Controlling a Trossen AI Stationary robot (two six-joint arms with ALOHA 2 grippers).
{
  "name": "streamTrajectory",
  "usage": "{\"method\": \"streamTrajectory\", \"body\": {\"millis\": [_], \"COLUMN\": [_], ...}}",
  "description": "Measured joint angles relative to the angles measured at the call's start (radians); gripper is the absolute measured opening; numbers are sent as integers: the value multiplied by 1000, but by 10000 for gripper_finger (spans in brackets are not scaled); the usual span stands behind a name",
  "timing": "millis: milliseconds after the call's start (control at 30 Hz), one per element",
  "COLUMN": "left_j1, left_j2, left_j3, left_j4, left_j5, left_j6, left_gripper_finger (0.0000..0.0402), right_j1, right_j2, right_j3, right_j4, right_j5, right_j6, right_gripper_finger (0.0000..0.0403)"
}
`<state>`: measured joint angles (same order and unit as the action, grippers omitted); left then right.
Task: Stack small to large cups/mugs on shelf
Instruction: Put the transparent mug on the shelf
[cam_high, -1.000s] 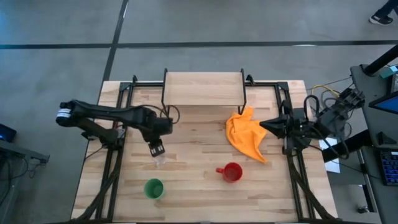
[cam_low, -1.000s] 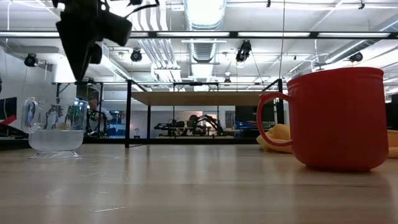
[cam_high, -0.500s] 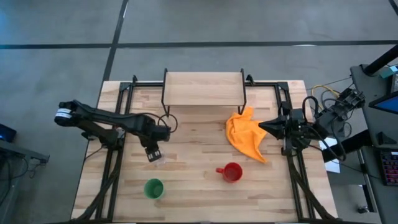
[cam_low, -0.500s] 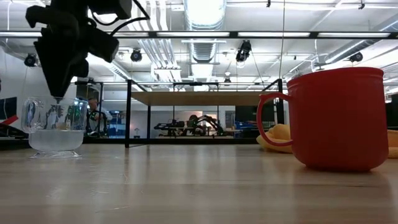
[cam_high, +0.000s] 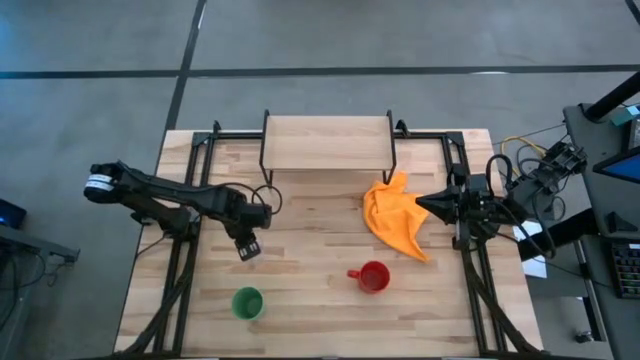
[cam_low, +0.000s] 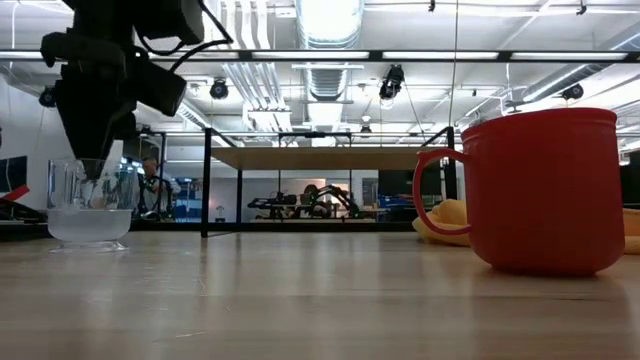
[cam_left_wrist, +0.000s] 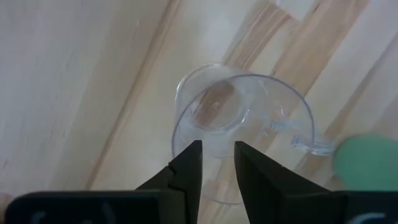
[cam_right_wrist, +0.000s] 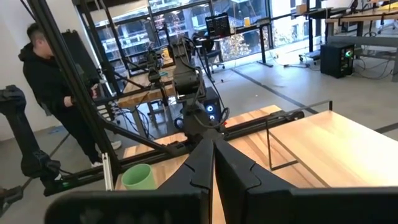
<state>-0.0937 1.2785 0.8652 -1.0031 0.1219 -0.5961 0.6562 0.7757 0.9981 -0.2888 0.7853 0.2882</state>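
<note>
The clear cup (cam_left_wrist: 242, 127) stands empty on the table (cam_high: 310, 290); we see our left tool (cam_left_wrist: 216, 163), narrowly parted, straddling its rim. Our right tool (cam_high: 422, 203) waits closed beside the orange cloth (cam_high: 395, 220).

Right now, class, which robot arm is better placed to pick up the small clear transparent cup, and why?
The left. Its gripper hangs over the small clear transparent cup, open, straddling the rim. The right gripper rests shut at the table's far side by the orange cloth.
</note>
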Motion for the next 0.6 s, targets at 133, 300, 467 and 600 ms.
{"method": "streamTrajectory", "body": {"millis": [133, 300, 467, 600], "left_j1": [0, 0, 0, 0], "left_j2": [-4, -12, -14, -14], "left_j3": [22, 51, 45, 48], "left_j4": [0, 0, -1, 0], "left_j5": [0, -25, -83, -107], "left_j6": [0, 2, 12, 30], "left_gripper_finger": [79, 79, 79, 79], "right_j1": [0, 0, 0, 0], "right_j2": [0, 0, 0, 0], "right_j3": [0, 0, 0, 0], "right_j4": [1, 2, 2, 2], "right_j5": [0, 0, 0, 0], "right_j6": [0, 0, 0, 0], "right_gripper_finger": [9, 9, 9, 9]}}
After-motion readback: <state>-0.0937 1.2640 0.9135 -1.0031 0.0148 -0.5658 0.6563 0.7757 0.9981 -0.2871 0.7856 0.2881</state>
